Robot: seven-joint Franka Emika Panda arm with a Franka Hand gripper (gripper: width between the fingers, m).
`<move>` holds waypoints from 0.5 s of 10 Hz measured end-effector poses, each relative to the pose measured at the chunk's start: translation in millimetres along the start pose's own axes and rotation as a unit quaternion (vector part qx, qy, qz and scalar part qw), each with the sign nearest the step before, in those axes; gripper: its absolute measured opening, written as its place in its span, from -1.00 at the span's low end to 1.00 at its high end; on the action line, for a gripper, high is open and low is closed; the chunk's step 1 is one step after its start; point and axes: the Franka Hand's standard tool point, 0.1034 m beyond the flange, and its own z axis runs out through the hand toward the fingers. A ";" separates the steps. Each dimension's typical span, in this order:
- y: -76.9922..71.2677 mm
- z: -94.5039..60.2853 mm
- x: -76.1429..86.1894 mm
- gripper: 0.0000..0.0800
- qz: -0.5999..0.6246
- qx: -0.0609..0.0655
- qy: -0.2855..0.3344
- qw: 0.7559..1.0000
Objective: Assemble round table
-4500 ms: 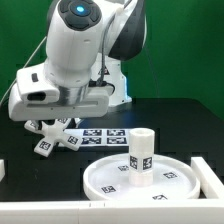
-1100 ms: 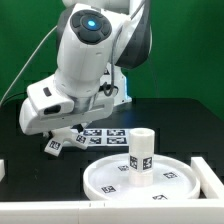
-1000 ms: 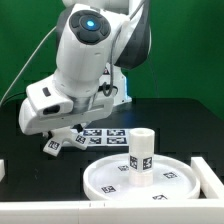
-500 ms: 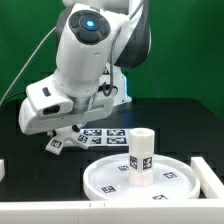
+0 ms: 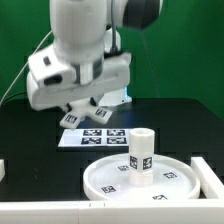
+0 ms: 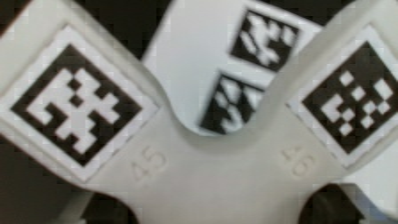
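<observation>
One cross-shaped base (image 6: 187, 150) hangs clamped in the gripper (image 5: 86, 105), lifted off the black table (image 5: 185, 125), over the marker board (image 5: 108, 137). Short leg (image 5: 141, 157) upright on round disc (image 5: 100, 181), well apart from base

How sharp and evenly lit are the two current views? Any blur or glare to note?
Wrist view: soft and out of focus; the cross-shaped base sits so close that its tag edges smear. Exterior view: sharper, evenly lit, no hard shadows; the white leg and round disc are bright against the black table, showing little surface detail.
</observation>
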 end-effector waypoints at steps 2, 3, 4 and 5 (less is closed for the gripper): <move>3.9 -21.1 2.5 0.11 0.003 -0.007 0.066 0.998; 6.8 -17.4 4.3 0.11 0.005 -0.011 0.097 0.995; 7.6 -20.1 4.3 0.11 0.005 -0.014 0.133 0.991; 7.7 -21.6 6.2 0.11 0.009 -0.010 0.162 0.987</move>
